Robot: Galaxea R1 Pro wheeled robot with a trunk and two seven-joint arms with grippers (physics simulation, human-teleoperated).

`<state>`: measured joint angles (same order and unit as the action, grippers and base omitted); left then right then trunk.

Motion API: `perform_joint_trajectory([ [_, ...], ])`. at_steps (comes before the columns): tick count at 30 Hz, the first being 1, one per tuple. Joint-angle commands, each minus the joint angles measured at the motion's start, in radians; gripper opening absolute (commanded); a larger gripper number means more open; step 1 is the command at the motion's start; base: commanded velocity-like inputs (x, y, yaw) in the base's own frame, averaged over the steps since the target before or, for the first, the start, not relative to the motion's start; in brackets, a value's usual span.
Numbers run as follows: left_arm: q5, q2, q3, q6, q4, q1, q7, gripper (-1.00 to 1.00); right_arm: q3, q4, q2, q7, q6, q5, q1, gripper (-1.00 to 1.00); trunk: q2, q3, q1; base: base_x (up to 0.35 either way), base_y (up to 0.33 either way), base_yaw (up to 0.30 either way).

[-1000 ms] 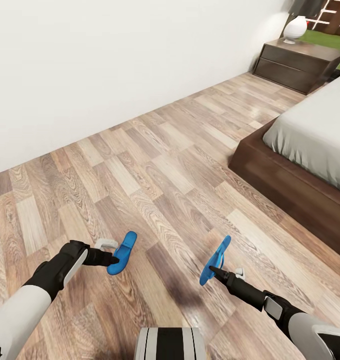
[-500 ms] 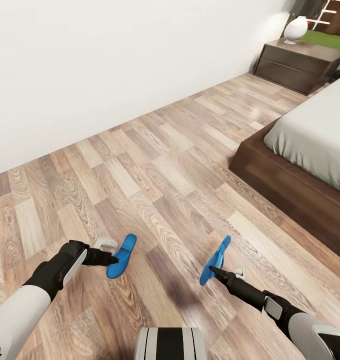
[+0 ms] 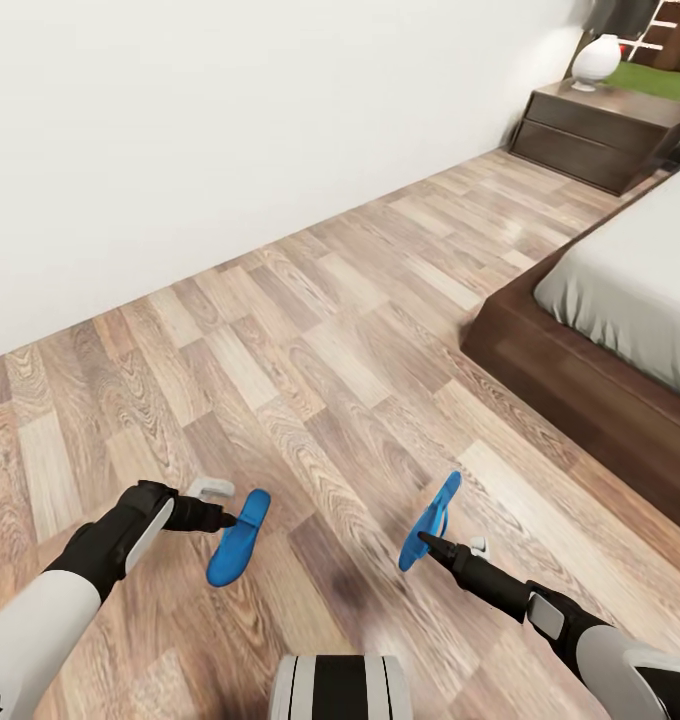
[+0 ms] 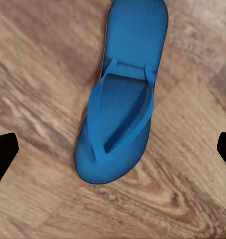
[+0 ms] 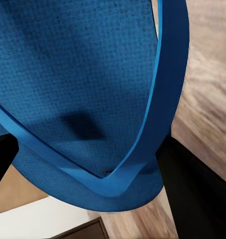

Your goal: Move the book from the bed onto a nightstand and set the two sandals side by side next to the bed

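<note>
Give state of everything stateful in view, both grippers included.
left gripper: open, fingers wide of the sandal, not touching it
left sandal: free, straps up, apparently flat on the floor
right gripper: shut on the right sandal
right sandal: held off the floor, tilted on edge
nightstand: drawer shut

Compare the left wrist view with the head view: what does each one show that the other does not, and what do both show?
Left wrist view alone: the strap of the left sandal in detail, between wide-apart jaws. Head view alone: the right sandal, the bed, a nightstand bearing a white lamp, and the wall. Both: the left sandal and the wood-plank floor.
</note>
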<state>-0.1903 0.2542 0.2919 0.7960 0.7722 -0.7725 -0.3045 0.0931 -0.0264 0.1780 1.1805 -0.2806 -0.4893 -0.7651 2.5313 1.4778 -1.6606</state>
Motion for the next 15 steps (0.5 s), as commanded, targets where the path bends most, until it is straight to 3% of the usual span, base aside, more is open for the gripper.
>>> perform_joint_trajectory([
  [1,-0.009,0.000,0.004,0.005,0.001,-0.001,0.004,1.00,0.008,0.000,0.000,0.005,-0.012,0.003,0.000,-1.00,0.000,0.001,0.000,0.172,0.000,0.000],
  [8,-0.009,-0.001,0.004,0.005,0.001,-0.001,0.005,1.00,0.008,0.000,0.000,0.005,-0.012,0.003,0.000,-1.00,0.000,0.001,0.000,0.157,0.000,0.000],
  [15,-0.009,-0.002,0.006,0.006,0.001,-0.001,0.004,1.00,0.008,0.000,-0.001,0.005,-0.012,0.003,0.000,-1.00,0.000,0.001,0.000,0.049,0.000,0.000],
])
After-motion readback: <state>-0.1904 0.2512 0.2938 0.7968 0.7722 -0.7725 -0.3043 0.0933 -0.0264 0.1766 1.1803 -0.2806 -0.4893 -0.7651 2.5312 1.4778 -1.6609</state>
